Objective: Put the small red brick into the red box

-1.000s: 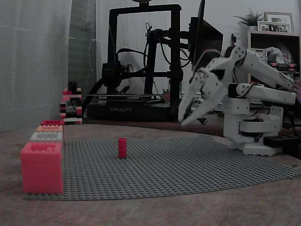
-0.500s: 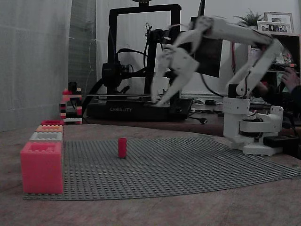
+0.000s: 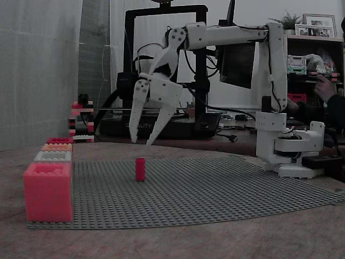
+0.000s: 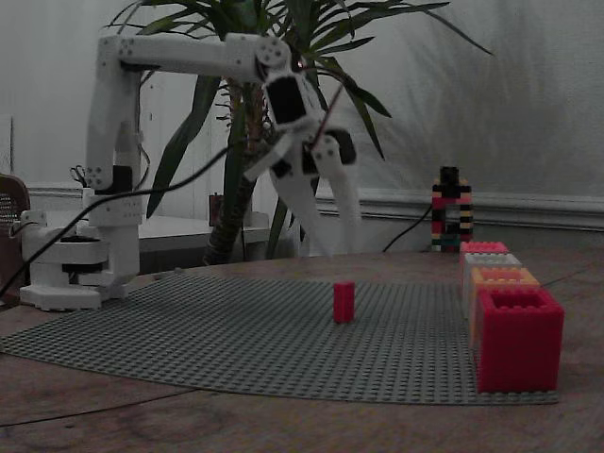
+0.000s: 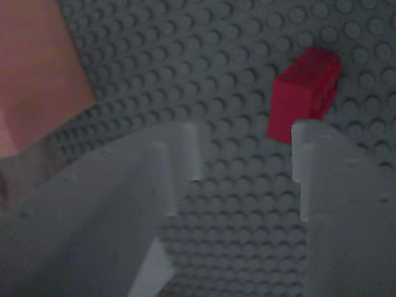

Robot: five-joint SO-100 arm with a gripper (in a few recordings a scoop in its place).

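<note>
Four toy-brick boxes line the grey baseplate, the red box farthest back. Upright mid-plate stands the small red brick; above it the gripper hangs spread, empty.

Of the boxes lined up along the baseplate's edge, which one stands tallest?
The big pink-red box at the near end of the row in both fixed views; the grey, orange and red ones behind sit lower.

The arm is white plastic throughout, built of boxy links with rounded joint housings that show small dark screw holes (clearest at the elbow in both fixed views). Thin dark cables run along it and trail from its blocky white base. Its end effector has two long tapering white fingers, which look pale and translucent in the wrist view.
</note>
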